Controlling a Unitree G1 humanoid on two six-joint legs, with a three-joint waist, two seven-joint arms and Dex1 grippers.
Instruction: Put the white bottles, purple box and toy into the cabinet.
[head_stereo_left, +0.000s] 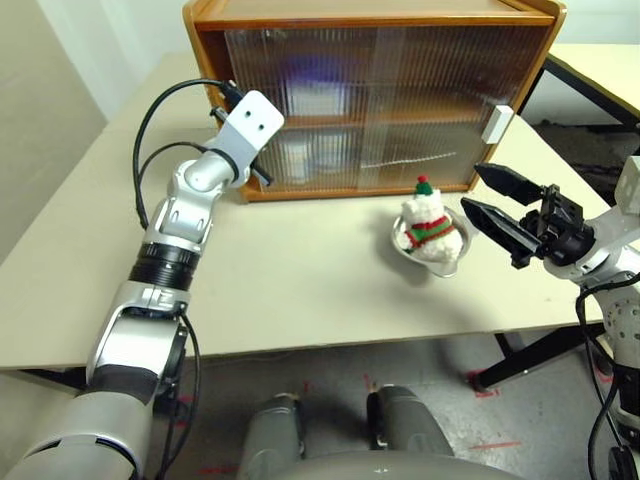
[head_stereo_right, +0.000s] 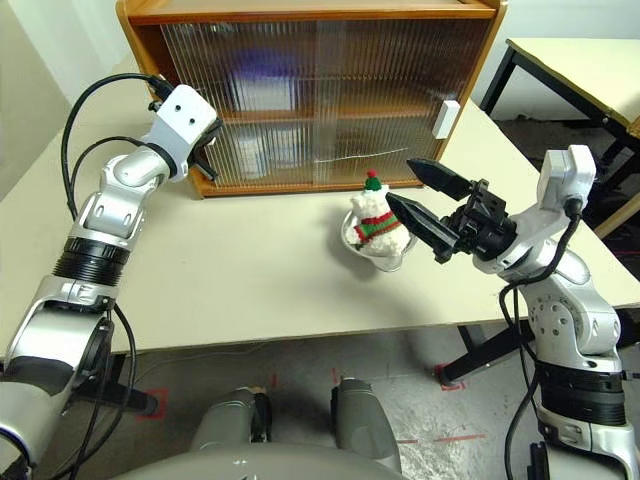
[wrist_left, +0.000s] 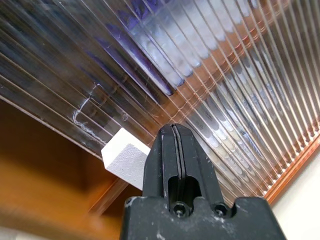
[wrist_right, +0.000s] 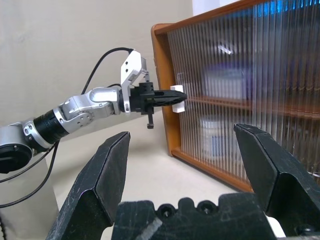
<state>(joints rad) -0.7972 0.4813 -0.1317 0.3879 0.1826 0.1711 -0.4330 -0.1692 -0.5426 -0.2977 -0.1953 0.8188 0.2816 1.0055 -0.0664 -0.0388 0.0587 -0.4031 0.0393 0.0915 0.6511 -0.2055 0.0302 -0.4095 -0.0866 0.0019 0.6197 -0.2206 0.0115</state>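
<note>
One item is left on the worktop (head_stereo_left: 300, 290): the toy (head_stereo_left: 428, 228), a soft, light snowman plush in a glass dish (head_stereo_left: 430, 262) (fragile, slick), best pinched around its fluffy middle. It stands at five o'clock from the cabinet (head_stereo_left: 370, 95), where the purple box (head_stereo_left: 315, 80) and white bottles (head_stereo_left: 305, 155) blur behind ribbed doors. Left gripper (wrist_right: 172, 96), jaws closed, meets the white handle (wrist_left: 125, 159) at nine o'clock; only the wrist views reveal that contact. Right gripper (head_stereo_left: 500, 213), jaws wide and empty, hovers beside the toy.
</note>
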